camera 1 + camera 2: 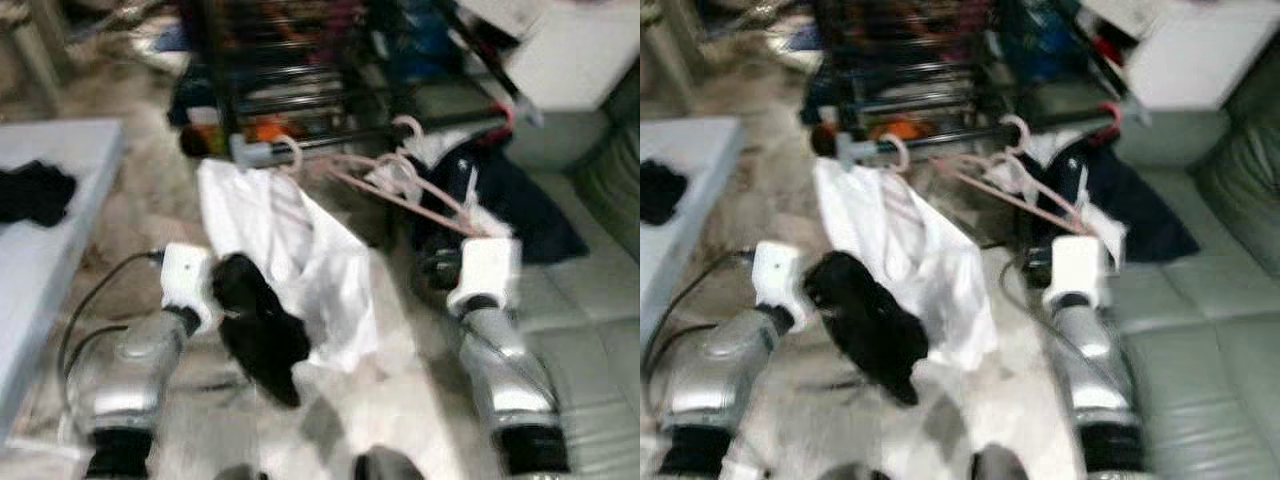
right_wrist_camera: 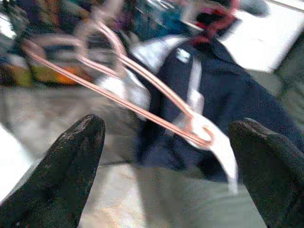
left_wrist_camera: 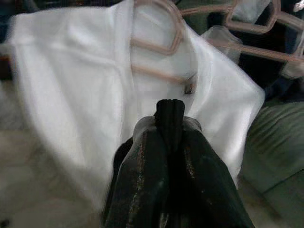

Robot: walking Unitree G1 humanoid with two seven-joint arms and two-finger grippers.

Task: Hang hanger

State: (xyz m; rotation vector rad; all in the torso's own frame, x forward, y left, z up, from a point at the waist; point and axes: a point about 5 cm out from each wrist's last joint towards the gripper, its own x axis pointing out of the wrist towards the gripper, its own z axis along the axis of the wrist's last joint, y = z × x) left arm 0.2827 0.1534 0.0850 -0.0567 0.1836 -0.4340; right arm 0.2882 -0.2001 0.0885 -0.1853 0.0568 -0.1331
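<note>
A white shirt (image 1: 300, 250) hangs on a pink hanger (image 3: 161, 47) whose hook sits over the dark rack bar (image 1: 350, 135). A second, bare pink hanger (image 1: 400, 195) with clear clips hangs tilted from the same bar, in front of a navy garment (image 1: 520, 200). My left gripper (image 1: 275, 355) is shut, its fingers holding a black cloth that hangs down in front of the white shirt. My right gripper (image 2: 168, 126) is open, low beside the bare hanger's lower end, with its fingers apart on either side of it and not touching.
A loaded dark clothes rack (image 1: 300, 60) stands behind the bar. A grey-green sofa (image 1: 590, 330) lies to the right, with a white cabinet (image 1: 580, 50) beyond it. On the left, a pale table (image 1: 50, 240) carries a black cloth (image 1: 35, 190).
</note>
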